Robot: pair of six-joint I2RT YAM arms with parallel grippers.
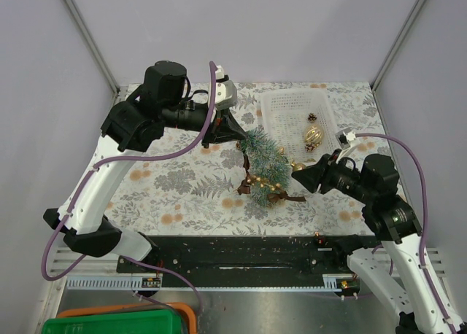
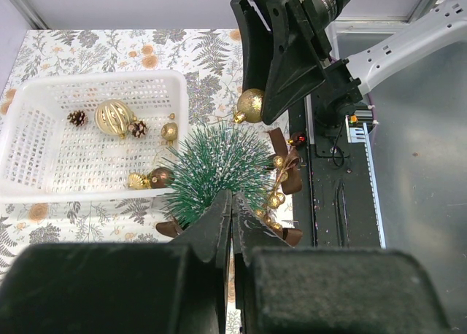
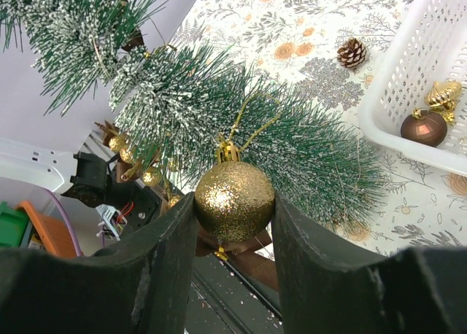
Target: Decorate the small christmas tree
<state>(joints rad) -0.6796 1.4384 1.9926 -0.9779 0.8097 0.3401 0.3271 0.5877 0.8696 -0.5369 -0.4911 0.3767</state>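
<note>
My left arm reached in from the left, elbow raised high, wrist bent down toward the small christmas tree (image 1: 264, 166). Left gripper (image 1: 241, 135) was clenched, fingers pressed flat together with no gap, their tips right at the frosted bristles near the tree's top; whether a bristle was caught between them, I could not tell. From my left wrist, the tree (image 2: 219, 162) stood just past those closed tips (image 2: 232, 203).

My right arm came in low from the right, forearm angled inward. Right gripper (image 1: 298, 175) was clamped on a gold glitter ball (image 3: 233, 201), one finger on each side, pressed up against the tree's lower branches (image 3: 219, 122). The ball's gold hanging loop ran up into the needles.

The tree stood at the middle of a leaf-print tablecloth (image 1: 182, 181), just beside the near corner of a white basket (image 1: 273, 104). A gold bead garland with brown ribbon (image 2: 281, 177) trailed around its foot. In the basket lay a ribbed gold bauble (image 2: 115, 117), two pine cones (image 2: 76, 118) and a brown bauble (image 3: 423, 127). Another pine cone (image 3: 352, 52) lay on the cloth.

Pale plain walls closed in three sides, and a green bin (image 1: 109, 323) sat below the table's near-left edge
</note>
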